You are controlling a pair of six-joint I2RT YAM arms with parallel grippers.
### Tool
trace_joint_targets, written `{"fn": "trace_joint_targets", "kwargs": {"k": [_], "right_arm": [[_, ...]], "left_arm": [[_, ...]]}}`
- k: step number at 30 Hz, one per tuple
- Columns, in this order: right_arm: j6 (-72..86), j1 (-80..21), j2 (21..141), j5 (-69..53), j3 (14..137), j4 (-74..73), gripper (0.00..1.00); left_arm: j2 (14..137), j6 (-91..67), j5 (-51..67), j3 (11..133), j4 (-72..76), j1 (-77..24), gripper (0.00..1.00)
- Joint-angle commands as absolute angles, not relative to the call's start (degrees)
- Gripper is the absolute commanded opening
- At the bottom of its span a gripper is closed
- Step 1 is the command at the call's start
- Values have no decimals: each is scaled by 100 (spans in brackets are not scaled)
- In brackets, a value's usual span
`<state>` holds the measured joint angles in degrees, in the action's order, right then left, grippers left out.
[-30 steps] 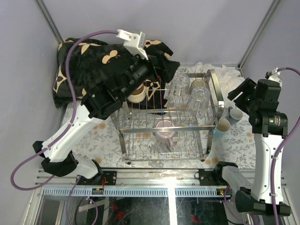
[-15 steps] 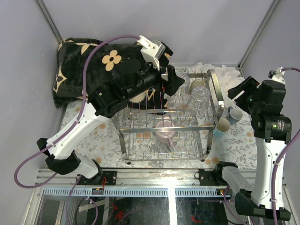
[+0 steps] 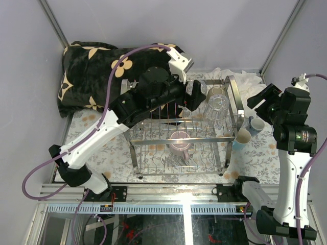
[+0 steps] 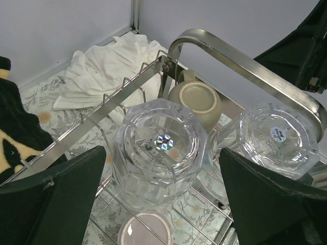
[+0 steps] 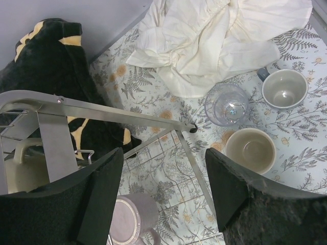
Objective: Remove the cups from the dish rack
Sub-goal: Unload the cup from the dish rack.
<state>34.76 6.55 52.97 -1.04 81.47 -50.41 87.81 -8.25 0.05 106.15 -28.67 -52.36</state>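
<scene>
Two clear ribbed glasses stand upside down on the upper tier of the dish rack, side by side at its right end: left glass, right glass

- beige cup inverted just behind the right glass, under the looped end handle
- pink-mauve mug on the lower tier, mouth down, near the rack's middle; its base shows below the left glass in the left wrist view
- left pincer over the upper tier, jaws spread wide either side of the left glass; a gap shows on both sides, nothing gripped
- three cups already on the desk just right of the rack: grey-blue mug, cream cup, both mouth up, and a clear glass, close together; the glass sits nearest the rack's foot
- right pincer hangs above the desk off the rack's right end, jaws well apart, holding nothing
- rack stands mid-desk on a fern-and-flower print cover
- crumpled white cloth behind the three cups, at the far right corner
- black blanket with cream flower shapes heaped at the far left, behind the rack
</scene>
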Motion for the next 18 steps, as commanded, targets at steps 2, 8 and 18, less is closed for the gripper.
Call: {"fn": "trace_joint_targets", "kwargs": {"k": [2,8,18], "right_arm": [[3462,677,5221,-230,8170,-4922,72],[3473,677,5199,-281,8113,-4932,72],[3481,677,5188,-281,8065,-4916,72]], "left_arm": [[8889,-577,-114,10509,-2434,-5293,92],[9031,-566,-229,10424,-2183,-5316,92],[9046,-531,-572,10177,-1750,-5349,82]]}}
